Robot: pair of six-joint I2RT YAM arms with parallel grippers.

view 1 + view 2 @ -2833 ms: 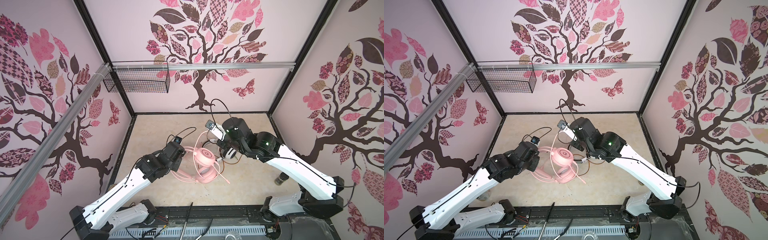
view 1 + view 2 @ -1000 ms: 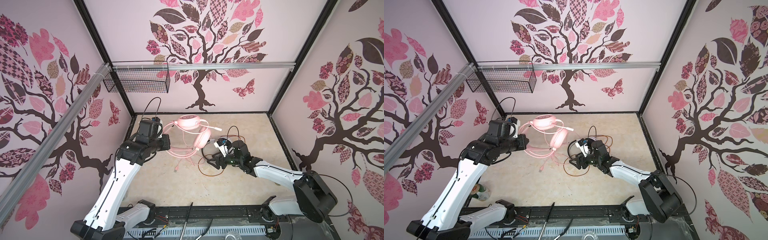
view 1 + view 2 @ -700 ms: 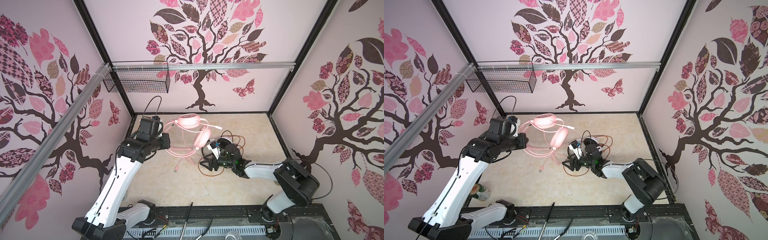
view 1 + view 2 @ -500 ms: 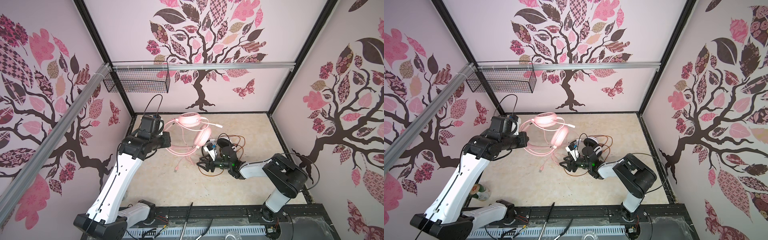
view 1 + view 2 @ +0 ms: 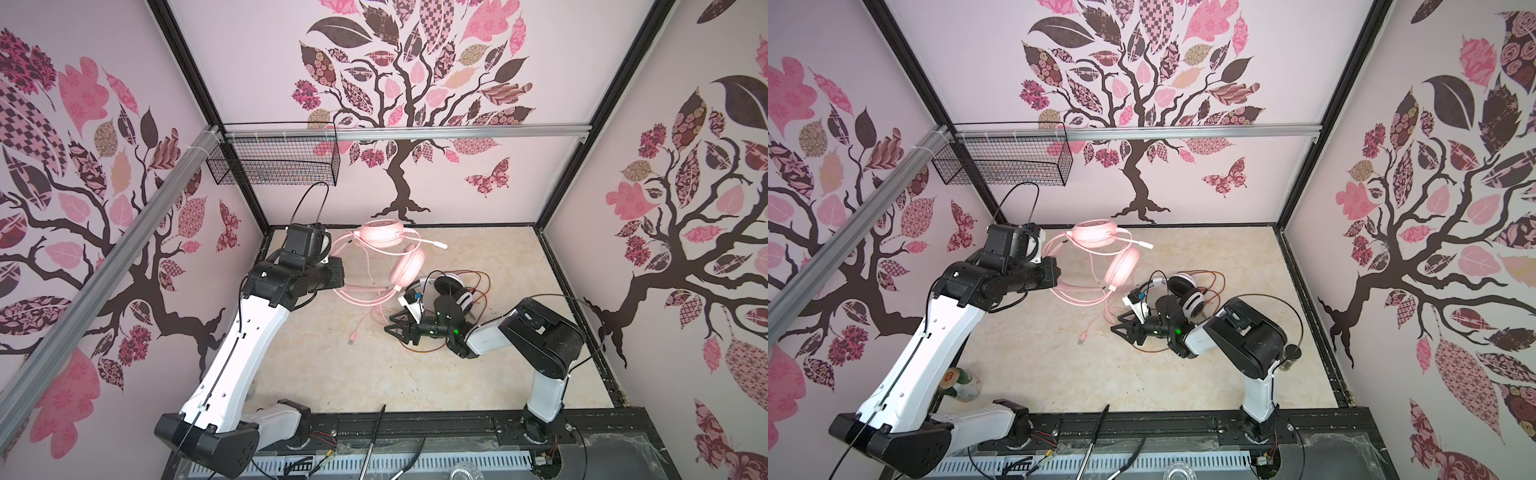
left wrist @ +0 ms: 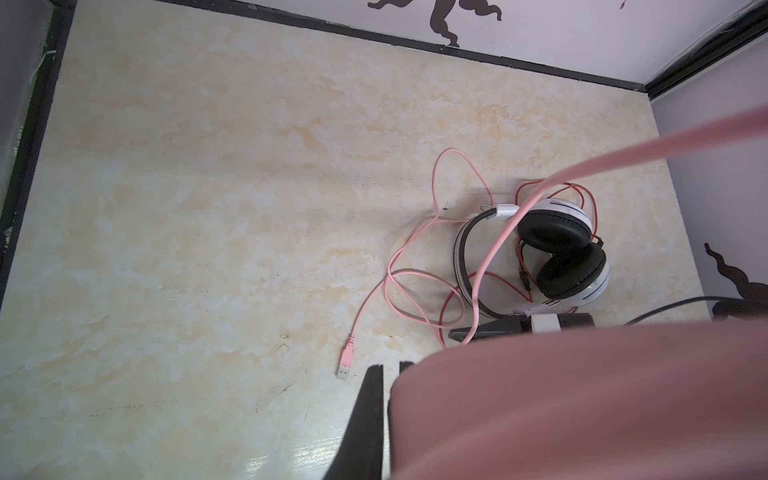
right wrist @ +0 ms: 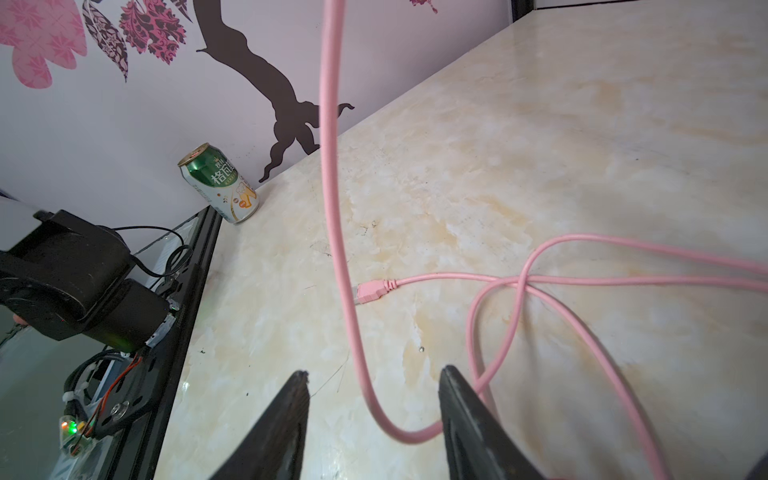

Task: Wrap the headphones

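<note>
Left gripper [image 6: 390, 368] clamped on pink headset [image 5: 380, 230]

In both top views: headset held up over table [image 5: 353, 374] rear; white-and-black headset [image 5: 457, 291] lying beside right gripper [image 5: 392, 324]. Left wrist: fingertips [image 6: 372, 382] nearly together against blurred pink band. Right wrist alone: jaws half apart, pink cord [image 7: 332, 208] looping between.

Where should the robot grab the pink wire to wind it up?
Best guess: the hanging stretch of the pink cord, low down where it sags between the right gripper's open fingers. Come in level, just above the table, since the cord drops nearly straight from the lifted pink headset.
</note>
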